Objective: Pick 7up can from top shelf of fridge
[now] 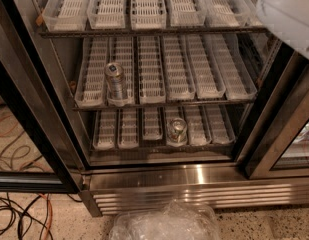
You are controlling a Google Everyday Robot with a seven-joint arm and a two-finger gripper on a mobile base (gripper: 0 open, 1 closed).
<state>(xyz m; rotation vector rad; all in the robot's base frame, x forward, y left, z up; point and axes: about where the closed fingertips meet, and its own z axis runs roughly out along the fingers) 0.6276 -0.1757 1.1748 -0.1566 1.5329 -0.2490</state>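
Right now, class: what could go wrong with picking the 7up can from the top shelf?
1. No can shows on the top shelf; the middle-rack can or bottom-rack can might be grabbed instead.
2. The claw is out of view; the white arm hides the shelf's right end.

Fridge base [194, 176] shiny steel; trays [179, 69] matt white plastic; cans [115, 81] glossy metal; arm shell [289, 9] smooth white, gripper unseen.

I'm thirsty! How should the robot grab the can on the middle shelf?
Grip the can round its middle, above the low tray walls, coming from the open front: it stands upright near the tray's front. The gripper is out of view; only the white arm shows, top right.
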